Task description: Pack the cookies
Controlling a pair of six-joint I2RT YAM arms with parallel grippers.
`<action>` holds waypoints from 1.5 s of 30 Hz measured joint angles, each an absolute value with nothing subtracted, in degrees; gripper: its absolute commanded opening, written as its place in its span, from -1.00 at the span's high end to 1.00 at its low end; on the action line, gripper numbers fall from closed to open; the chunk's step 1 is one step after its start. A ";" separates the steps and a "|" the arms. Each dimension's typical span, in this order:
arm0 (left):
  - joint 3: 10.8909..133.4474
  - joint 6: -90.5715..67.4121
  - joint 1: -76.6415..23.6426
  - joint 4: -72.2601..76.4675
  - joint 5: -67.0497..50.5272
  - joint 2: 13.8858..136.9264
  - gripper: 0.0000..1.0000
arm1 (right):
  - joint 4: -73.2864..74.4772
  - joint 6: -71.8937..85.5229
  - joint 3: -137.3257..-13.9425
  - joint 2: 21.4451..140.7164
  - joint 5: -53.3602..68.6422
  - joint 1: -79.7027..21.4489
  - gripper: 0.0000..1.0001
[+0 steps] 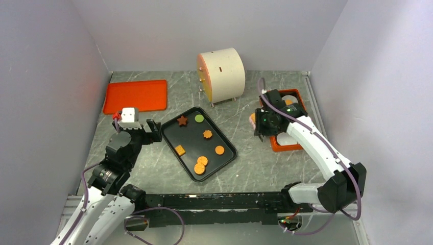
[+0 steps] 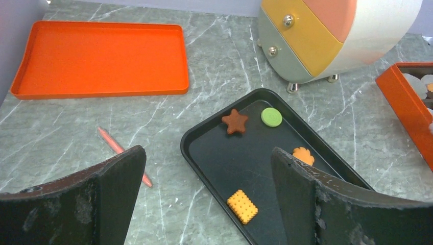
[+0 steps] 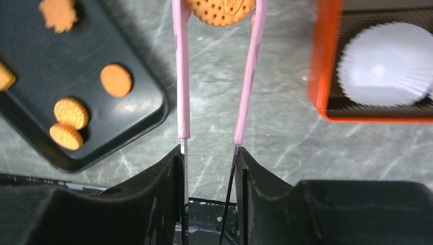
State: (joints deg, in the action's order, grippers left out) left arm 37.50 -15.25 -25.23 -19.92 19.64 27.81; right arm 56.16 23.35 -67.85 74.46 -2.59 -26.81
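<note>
Tongs (image 3: 181,76) in right jaws pinch round cookie (image 3: 220,11), seemingly above table (image 3: 286,132).

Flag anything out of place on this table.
One thing: a thin pink stick lies loose on the bare tabletop, between the orange tray and the black tray, apart from both. Nothing looks spilled or damaged.

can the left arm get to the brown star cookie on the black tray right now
Probably yes. The left gripper is open beside the black tray, the brown star lies uncovered at that end, and nothing stands between them. The right gripper, holding pink tongs, is well clear.
</note>
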 measured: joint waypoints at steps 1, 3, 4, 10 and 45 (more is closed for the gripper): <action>37.50 -15.25 -25.56 -19.92 19.81 27.79 -0.93 | 56.69 23.70 -67.85 73.87 -3.03 -25.36 0.67; 37.50 -15.22 -26.09 -19.94 19.99 27.68 -0.93 | 57.84 24.27 -67.85 72.97 -4.16 -22.55 0.67; 37.50 -15.20 -26.41 -19.94 20.21 27.55 -0.93 | 58.43 24.38 -67.85 72.69 -4.60 -21.17 0.67; 37.50 -15.07 -27.86 -19.94 20.99 26.72 -0.93 | 60.58 24.45 -67.75 71.96 -6.15 -13.10 0.68; 36.75 -13.19 -32.51 -19.16 24.08 27.00 -0.93 | 53.25 22.74 -57.95 76.73 -8.45 13.15 0.42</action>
